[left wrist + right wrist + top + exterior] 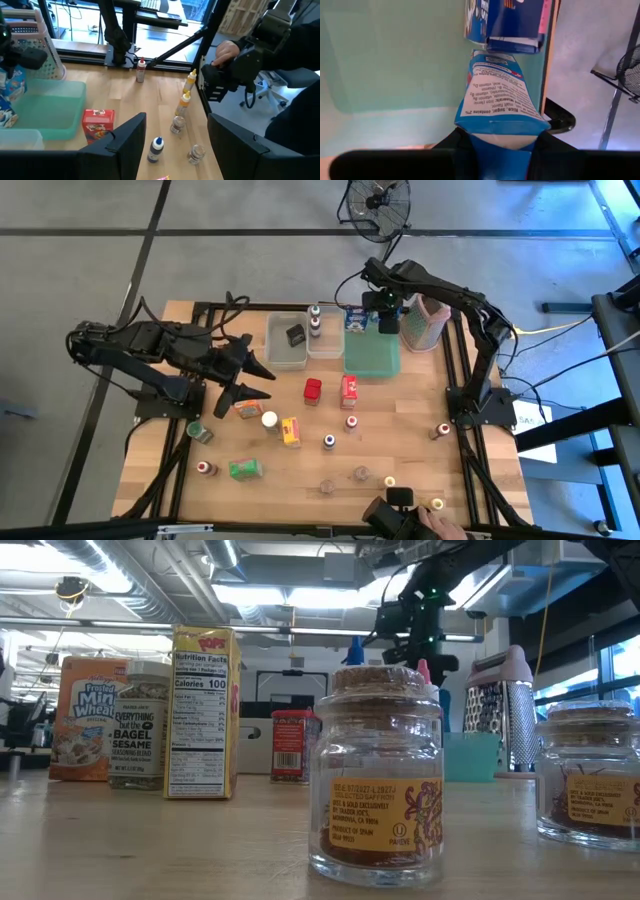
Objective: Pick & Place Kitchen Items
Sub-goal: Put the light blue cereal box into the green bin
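From above, the right gripper (388,313) hangs over the far end of the green tray (372,358), closed on a blue box (389,322); a second blue box (356,319) stands just beside it at the tray's far edge. The left gripper (262,381) sits over the table's left half with fingers parted and nothing between them, an orange box (246,409) just beneath its near finger. Two red boxes (313,390) stand mid-table, a yellow box (291,431) and green box (245,469) nearer the front, and small bottles are scattered across the wood. Two clear tubs (286,341) sit left of the tray, a pink-rimmed basket to its right.

At table height, a cork-topped jar (380,775) fills the foreground, a second jar (592,775) at the right edge. The yellow box (203,712), a seasoning bottle (140,724) and the orange box (88,718) stand at left. The right gripper (420,625) hangs high behind them; its fingers cannot be made out here.

The left wrist view shows its fingers (125,145) wide apart and empty, a red box (98,125) and blue-capped bottle (156,149) beyond them.

The right wrist view shows the blue box (498,100) clamped between the fingers over the tray (395,60)
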{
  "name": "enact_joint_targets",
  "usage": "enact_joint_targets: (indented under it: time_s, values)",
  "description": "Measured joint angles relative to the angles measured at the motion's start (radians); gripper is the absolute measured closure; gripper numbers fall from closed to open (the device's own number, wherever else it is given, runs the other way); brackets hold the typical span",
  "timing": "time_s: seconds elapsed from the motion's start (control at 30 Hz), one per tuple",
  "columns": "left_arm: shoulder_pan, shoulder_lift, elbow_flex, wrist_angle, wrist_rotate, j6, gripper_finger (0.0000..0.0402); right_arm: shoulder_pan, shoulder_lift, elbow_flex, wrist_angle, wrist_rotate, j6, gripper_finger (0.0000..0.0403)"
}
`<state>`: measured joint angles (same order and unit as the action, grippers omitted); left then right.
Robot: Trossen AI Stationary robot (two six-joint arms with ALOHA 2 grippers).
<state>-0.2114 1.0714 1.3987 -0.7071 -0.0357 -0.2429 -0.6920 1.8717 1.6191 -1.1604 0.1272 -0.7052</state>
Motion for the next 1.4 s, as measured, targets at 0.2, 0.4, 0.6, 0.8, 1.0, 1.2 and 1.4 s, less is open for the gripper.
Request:
enact_joint_targets:
  time_s: [0.2,0.4,0.6,0.8,1.0,1.2,1.4]
  values:
    - [0.001,0.0,0.0,0.0,0.0,0.002,0.0194,-0.001,0.0,-0.063,0.054,0.0,-0.01,0.0328]
    - [0.001,0.0,0.0,0.0,0.0,-0.005,0.0194,-0.002,0.0,-0.097,0.08,-0.002,-0.011,0.0318]
    - [0.001,0.0,0.0,0.0,0.0,0.01,0.0194,-0.003,0.0,-0.097,0.117,0.001,0.0,0.0261]
    - [0.001,0.0,0.0,0.0,0.0,0.012,0.0194,-0.003,0.0,-0.097,0.132,0.003,0.002,0.0219]
    - [0.001,0.0,0.0,0.0,0.0,0.013,0.0194,-0.003,0.0,-0.097,0.133,0.028,0.008,0.0213]
    - [0.001,0.001,0.0,0.0,-0.001,0.013,0.0194,-0.002,-0.005,-0.066,0.103,0.051,0.036,0.0213]
    - [0.001,0.001,0.0,-0.003,-0.001,0.013,0.0194,0.001,-0.037,-0.006,0.068,0.021,0.054,0.0213]
